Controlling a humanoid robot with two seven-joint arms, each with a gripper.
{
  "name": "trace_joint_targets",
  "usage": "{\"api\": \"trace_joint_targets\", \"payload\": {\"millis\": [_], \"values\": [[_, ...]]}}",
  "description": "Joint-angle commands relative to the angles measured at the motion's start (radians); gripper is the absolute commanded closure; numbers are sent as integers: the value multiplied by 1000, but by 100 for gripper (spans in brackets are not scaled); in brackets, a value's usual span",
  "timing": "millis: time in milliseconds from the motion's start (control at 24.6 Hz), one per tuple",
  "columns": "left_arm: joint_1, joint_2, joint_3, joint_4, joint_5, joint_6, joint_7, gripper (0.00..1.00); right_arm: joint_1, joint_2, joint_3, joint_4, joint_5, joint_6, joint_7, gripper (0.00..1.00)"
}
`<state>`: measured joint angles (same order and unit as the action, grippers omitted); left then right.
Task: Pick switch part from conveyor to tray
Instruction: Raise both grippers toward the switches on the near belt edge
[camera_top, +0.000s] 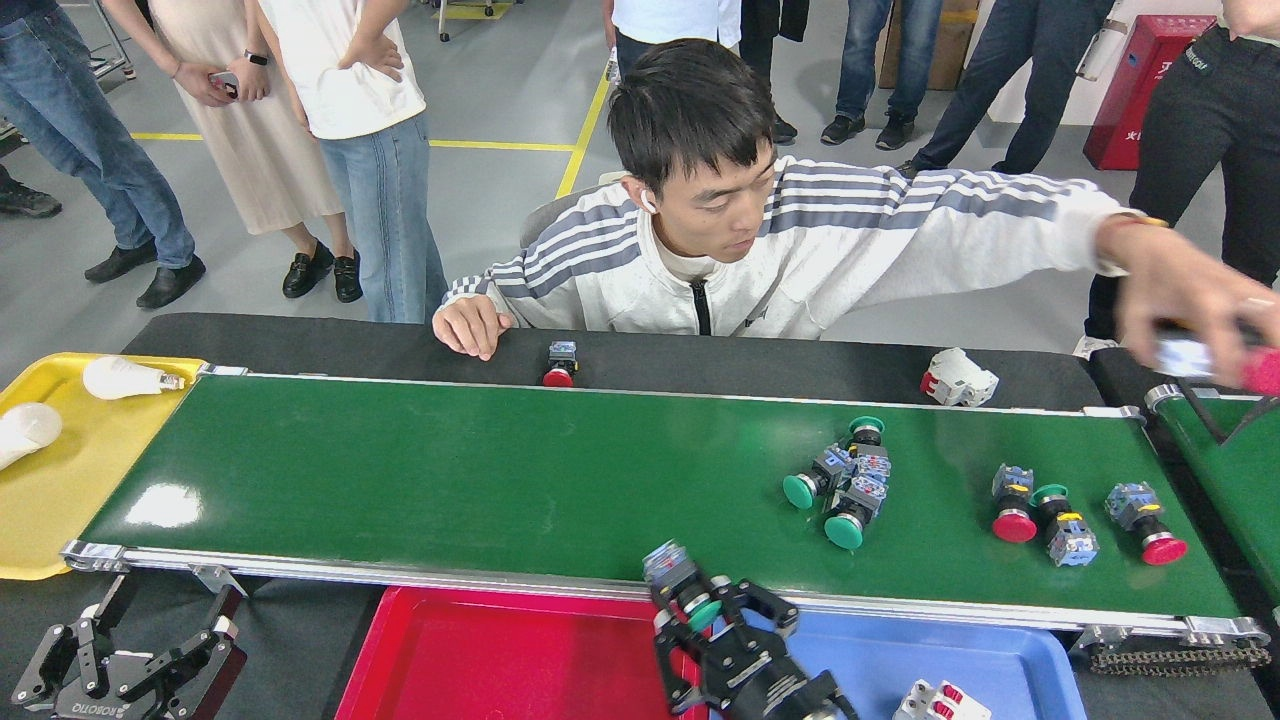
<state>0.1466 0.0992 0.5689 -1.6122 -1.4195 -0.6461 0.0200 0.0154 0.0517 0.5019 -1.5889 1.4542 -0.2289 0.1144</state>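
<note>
- Head view: the right gripper (712, 612) sits at the near edge of the conveyor (500, 480), its fingers (765, 600) clamped around a green-capped switch part (684, 587), which is lifted above the seam between the red tray (500, 660) and the blue tray (960, 660).
- The left gripper (125, 665) rests low at the bottom left, off the belt, its fingers spread with nothing between them.
- On the belt, right of centre, a cluster of green-capped switches (845, 480) lies bunched together; further right a red-capped switch (1012, 492) touches another green-capped one (1062, 522), and a second red-capped switch (1145, 520) lies near the belt's right end.
- A white and red part (930, 702) lies in the blue tray, just beside the right arm.
- A person in a striped jacket (800, 250) leans on the dark worktop (700, 358) behind the belt, one hand (468, 325) near a lone red switch (559, 364), the other hand (1195, 305) blurred over the smaller belt (1230, 470) at right.
- A white breaker (958, 377) lies on the worktop.
- A yellow tray (60, 480) at left holds two light bulbs (125, 378).
</note>
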Motion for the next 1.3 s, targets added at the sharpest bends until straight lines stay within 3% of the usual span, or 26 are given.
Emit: {"api": "trace_joint_targets", "payload": {"millis": [0,244,448,610,854,976,1098,1261], "values": [[-9,11,-3,-9,-1,-1,8,0,-6,8,27,-2,-1,-35,-12,0],[-1,16,-7,-15,-1,-4,8,0,-5,4,-20,-33,-38,-17,-33,0],[-4,17,-30,-22,-1,-7,6,0,67,19,-367,-57,-69,62,-67,0],[-7,33,-133,-49,-1,-9,5,0,117,20,-482,-57,-71,213,-130,0],[-48,31,-366,-100,-10,3,-18,0,107,16,-487,-52,-69,286,-139,0],[-134,-1,-489,-80,-119,65,-66,0,100,19,-487,-43,-66,290,-139,0],[-208,-58,-583,1,-226,126,-68,0,84,17,-487,-37,-64,290,-124,0],[-294,-99,-641,126,-274,131,-72,0,11,11,-484,20,-61,330,-107,0]]}}
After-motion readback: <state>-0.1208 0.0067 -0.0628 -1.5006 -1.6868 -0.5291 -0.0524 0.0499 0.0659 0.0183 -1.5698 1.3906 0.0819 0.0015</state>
